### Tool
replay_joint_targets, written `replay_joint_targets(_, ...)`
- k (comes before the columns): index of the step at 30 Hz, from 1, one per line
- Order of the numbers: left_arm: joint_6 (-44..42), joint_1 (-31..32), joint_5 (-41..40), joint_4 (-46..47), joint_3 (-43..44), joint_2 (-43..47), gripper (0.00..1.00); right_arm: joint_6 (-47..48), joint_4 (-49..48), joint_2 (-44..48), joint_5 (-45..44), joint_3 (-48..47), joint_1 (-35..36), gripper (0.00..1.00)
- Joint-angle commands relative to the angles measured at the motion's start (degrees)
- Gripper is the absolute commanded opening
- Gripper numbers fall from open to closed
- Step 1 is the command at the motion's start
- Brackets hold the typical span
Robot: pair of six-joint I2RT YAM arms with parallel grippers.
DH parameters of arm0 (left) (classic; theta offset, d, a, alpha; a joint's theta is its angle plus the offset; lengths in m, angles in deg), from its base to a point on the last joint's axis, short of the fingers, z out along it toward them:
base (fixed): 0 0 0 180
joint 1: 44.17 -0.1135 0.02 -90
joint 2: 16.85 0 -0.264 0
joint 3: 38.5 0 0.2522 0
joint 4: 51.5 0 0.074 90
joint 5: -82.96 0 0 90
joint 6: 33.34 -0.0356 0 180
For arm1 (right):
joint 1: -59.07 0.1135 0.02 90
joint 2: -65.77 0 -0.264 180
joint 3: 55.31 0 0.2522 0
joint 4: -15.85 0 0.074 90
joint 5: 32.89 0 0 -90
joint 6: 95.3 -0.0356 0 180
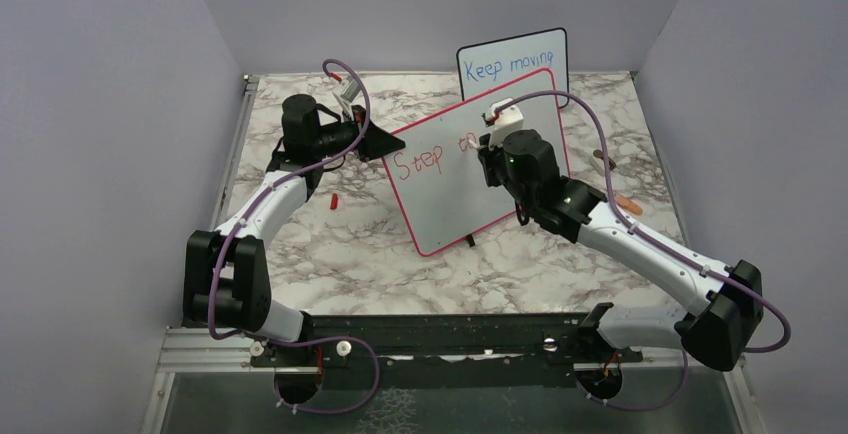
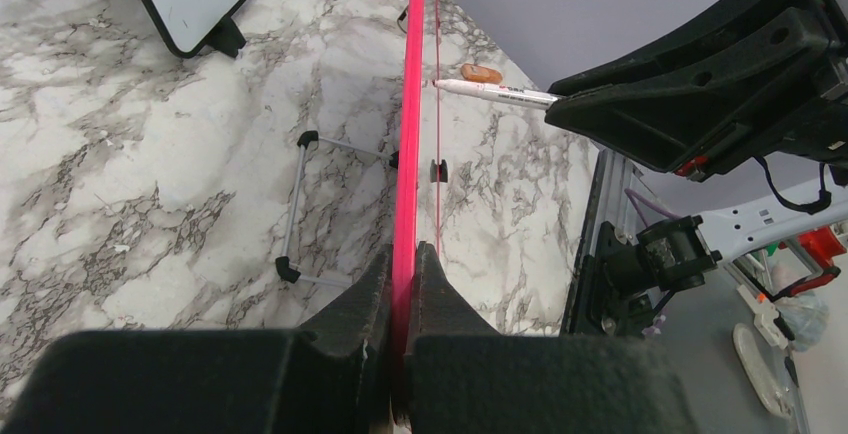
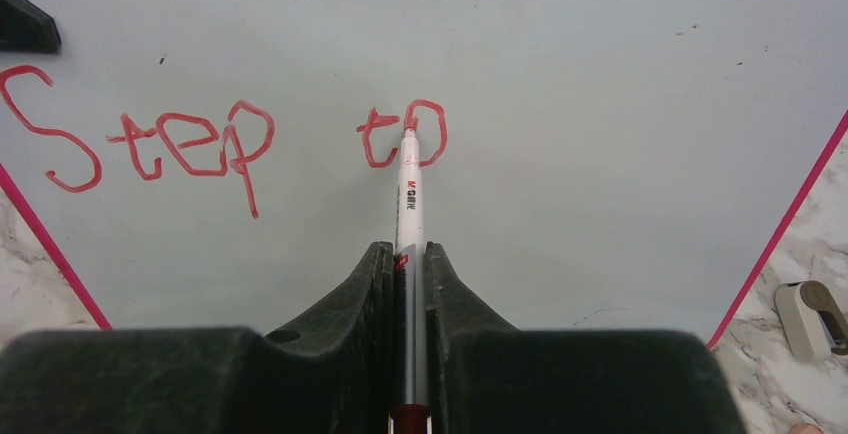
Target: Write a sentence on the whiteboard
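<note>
At the near edge: two arm bases, side by side.

Further in, left side: left gripper (image 2: pixel 400 252) pinched right down on the red-pink frame of the whiteboard (image 1: pixel 450 199), steadying it mid-table on its black feet.

Right side: right gripper (image 3: pixel 405 249) clamped tight on one marker (image 3: pixel 409 189). Barrel running straight out from between the jaws, tip at the board face on the top-left of the "o". Looks like contact.

Of the sentence (image 3: pixel 225 139): only "Step to" in red, upper left of the board face. Second word probably unfinished.

Next stroke, as a guess: rightward along the writing line, across the marker's long axis, into bare white. Plenty of room before the right frame.

Right arm the only one at the writing. Left sits at the frame edge, well apart from the tip.

Beyond, behind the whiteboard's far corner: one smaller black-framed board (image 1: pixel 512 62), blue writing, upright.

Count: two boards, one marker, two grippers, both gripping.

Risk: board creeping under pen pressure if the left clamp slips.
</note>
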Motion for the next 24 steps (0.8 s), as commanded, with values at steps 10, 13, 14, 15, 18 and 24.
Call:
replay_joint_targets(10,-3.1,0.9,1.3,-5.1,-0.6,-1.2,0.00,4.0,-0.2,3.2,-1.8,0.4,-2.3,0.00)
replay_joint_targets(13,-3.1,0.9,1.4,-5.1,-0.6,-1.2,0.00,4.0,-1.1,2.7,-1.1,0.7,-3.1,0.01)
replay_joint_targets(14,-3.1,0.9,1.3,-5.1,-0.6,-1.2,0.00,4.1,-1.2,2.4,-0.8,0.6,-3.2,0.00)
replay_joint_targets(15,-3.2,0.9,1.3,-5.2,-0.6,-1.2,0.00,4.1,-1.4,2.3,-0.5,0.6,-3.3,0.01)
replay_joint_targets(18,-3.2,0.9,1.3,-5.3,-0.5,-1.2,0.00,4.3,-2.0,1.8,0.5,0.4,-3.5,0.00)
replay_joint_targets(24,-3.3,0.9,1.4,-5.3,-0.4,-1.4,0.00,4.3,-2.9,0.8,1.8,-0.1,-3.4,0.00)
